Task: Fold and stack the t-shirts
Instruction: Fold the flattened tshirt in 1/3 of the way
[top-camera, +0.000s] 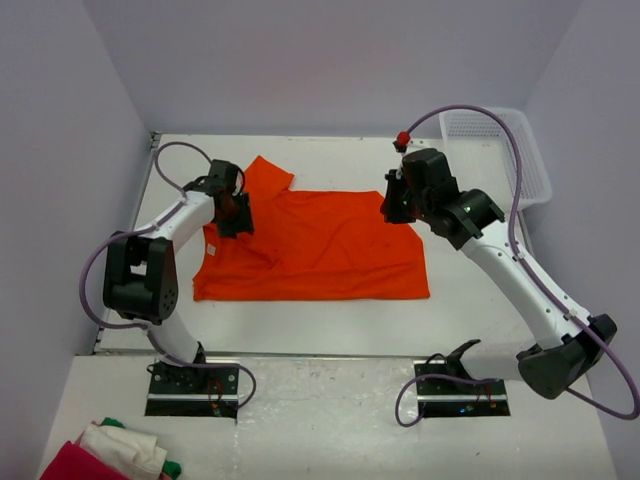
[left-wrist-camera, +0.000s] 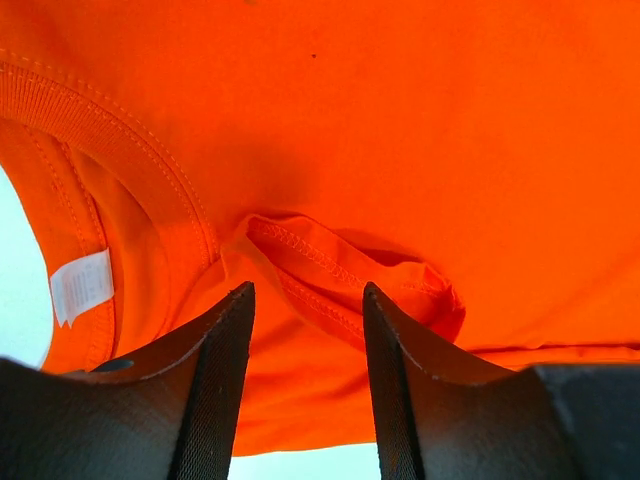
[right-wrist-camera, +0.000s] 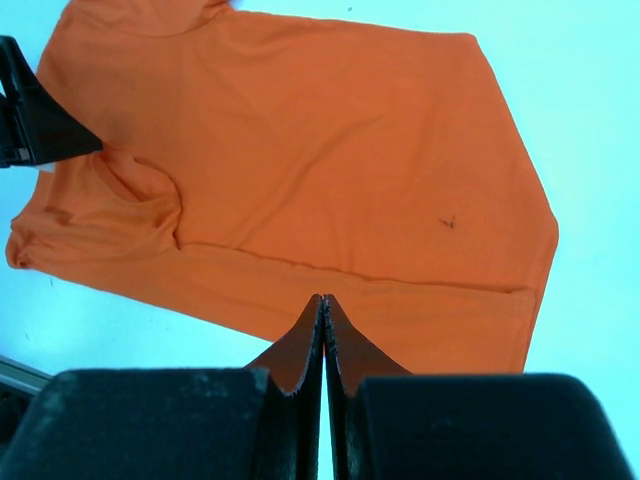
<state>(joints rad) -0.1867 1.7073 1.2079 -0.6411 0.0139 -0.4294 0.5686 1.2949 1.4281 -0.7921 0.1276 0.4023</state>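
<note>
One bright orange t-shirt (top-camera: 320, 245) lies spread across the table, its lower edge folded up and one sleeve sticking out at the back left. My left gripper (top-camera: 235, 215) hovers over the shirt's left end by the collar (left-wrist-camera: 100, 130). It is open (left-wrist-camera: 308, 290), and a puckered hem fold (left-wrist-camera: 350, 265) lies just beyond its fingertips. My right gripper (top-camera: 393, 205) hangs above the shirt's right end. In the right wrist view it is shut (right-wrist-camera: 322, 298) with nothing between its fingers, and the t-shirt (right-wrist-camera: 300, 150) lies below.
A white mesh basket (top-camera: 500, 150) stands at the back right corner. A red, white and green cloth pile (top-camera: 110, 455) sits at the near left, in front of the arm bases. A white size label (left-wrist-camera: 80, 285) shows inside the collar.
</note>
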